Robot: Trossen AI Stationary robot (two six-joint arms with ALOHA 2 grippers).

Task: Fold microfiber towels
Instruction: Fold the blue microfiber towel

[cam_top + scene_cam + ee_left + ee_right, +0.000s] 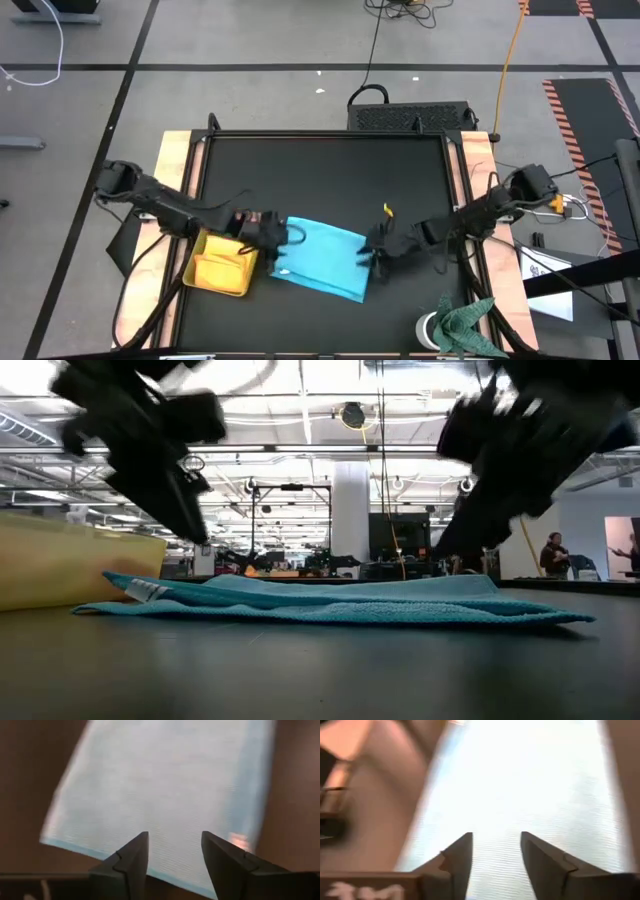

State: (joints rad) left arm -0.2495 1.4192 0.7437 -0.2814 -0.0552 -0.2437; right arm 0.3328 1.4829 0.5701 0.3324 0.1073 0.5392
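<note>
A light blue microfiber towel (322, 258) lies flat on the black table top, folded into a flat oblong; in the low view it (340, 600) shows stacked layers and a small white tag. My left gripper (290, 236) stands open just above the towel's left end, and in its wrist view the fingers (175, 836) frame the blue cloth (160, 785). My right gripper (372, 252) stands open above the towel's right end, with the cloth (520, 785) ahead of its fingers (496, 836). In the low view both grippers hang clear of the cloth.
A translucent yellow tray (222, 265) with yellow cloth in it sits right beside the towel's left end, under my left arm. A dark green cloth (470, 322) lies at the near right corner. A small yellow part (388, 210) sits on the right gripper.
</note>
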